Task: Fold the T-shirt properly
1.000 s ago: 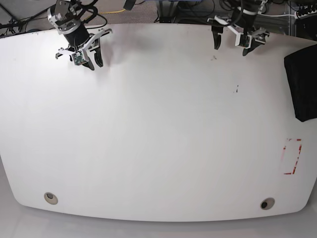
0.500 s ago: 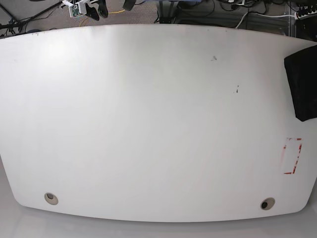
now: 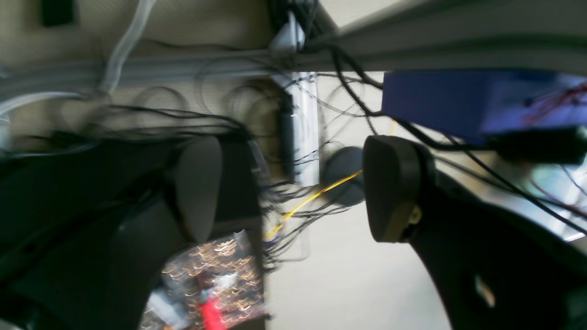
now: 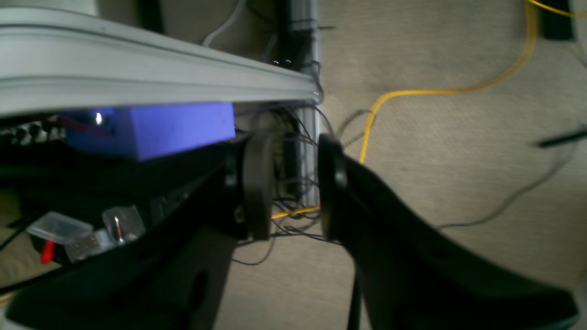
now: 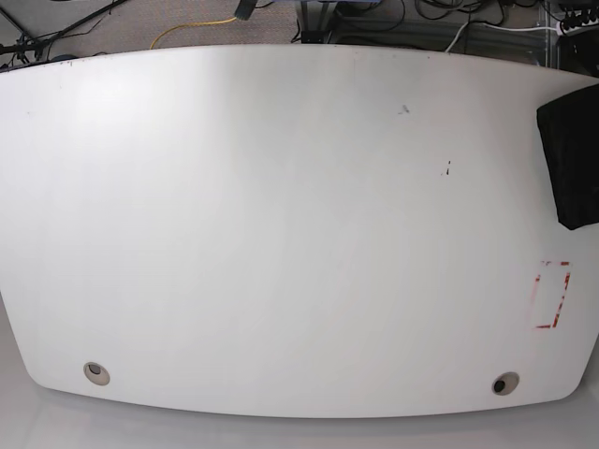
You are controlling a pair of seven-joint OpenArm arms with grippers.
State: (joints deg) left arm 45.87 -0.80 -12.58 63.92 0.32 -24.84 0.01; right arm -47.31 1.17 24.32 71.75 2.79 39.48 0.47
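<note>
matt black cloth t-shirt [image 5: 571,159] on a smooth, faintly glossy white table [image 5: 281,234].

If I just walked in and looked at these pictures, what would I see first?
A big white table fills the base view, with a black T-shirt at its far right edge. No robot arm is over the table. In the wrist views, the left gripper and the right gripper hang empty over a floor tangled with wires, among them a bright yellow cable.
</note>
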